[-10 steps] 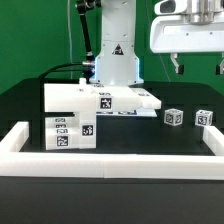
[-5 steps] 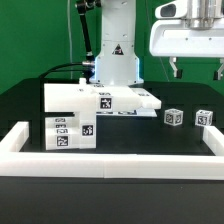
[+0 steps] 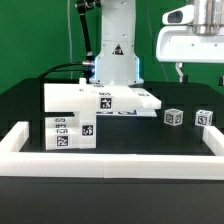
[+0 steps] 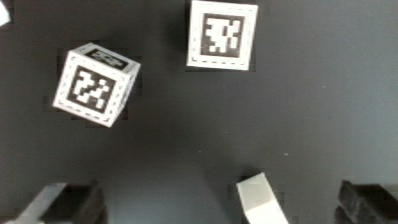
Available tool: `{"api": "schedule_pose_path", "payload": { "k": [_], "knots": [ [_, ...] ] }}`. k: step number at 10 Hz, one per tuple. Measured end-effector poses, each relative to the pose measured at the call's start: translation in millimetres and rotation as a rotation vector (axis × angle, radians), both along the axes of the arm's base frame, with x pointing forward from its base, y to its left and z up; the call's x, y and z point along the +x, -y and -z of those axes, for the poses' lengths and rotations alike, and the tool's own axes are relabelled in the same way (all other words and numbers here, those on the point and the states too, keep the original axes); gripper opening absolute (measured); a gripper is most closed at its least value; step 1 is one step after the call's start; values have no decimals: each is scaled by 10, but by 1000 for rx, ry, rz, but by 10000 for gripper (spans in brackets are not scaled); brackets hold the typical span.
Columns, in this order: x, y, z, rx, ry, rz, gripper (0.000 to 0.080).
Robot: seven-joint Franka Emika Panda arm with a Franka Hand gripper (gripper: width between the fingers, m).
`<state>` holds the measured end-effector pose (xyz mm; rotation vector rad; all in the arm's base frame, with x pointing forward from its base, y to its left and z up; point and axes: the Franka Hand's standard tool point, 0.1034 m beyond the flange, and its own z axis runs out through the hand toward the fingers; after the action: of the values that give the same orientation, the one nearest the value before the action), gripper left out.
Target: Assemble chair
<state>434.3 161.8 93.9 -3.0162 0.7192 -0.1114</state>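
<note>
My hand hangs high above the black surface, spread wide and holding nothing; in the wrist view its dark fingertips stand far apart with the end of a white piece between them. The chair is not yet begun as far as I can judge, since its parts lie loose. A big flat slab sits near the arm's base, and a short stack of bars stands just in front of it toward the exterior view's left. Two small cubes, the nearer cube and the farther cube, rest apart from each other on the exterior view's right, roughly under my hand. I take the step in hand to be the approach for a first pick, probably one of those cubes. The wrist view shows one tagged face and a second tagged face turned at different angles, so next I must choose one, turn the wrist to square with its sides, and come straight down around it. Everything is matte white, blocky and hard-edged, with small black-and-white square tags. It should pinch cleanly on flat sides, though smooth faces may slip. A white border rail fences the front.
</note>
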Motion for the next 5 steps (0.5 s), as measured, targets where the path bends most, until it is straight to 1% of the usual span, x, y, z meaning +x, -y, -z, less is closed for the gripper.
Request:
{"api": "schedule_pose_path", "payload": {
  "k": [2, 5],
  "knots": [
    [15, -8, 66, -13, 8, 27, 649],
    [14, 13, 71, -16, 6, 29, 649]
  ]
}}
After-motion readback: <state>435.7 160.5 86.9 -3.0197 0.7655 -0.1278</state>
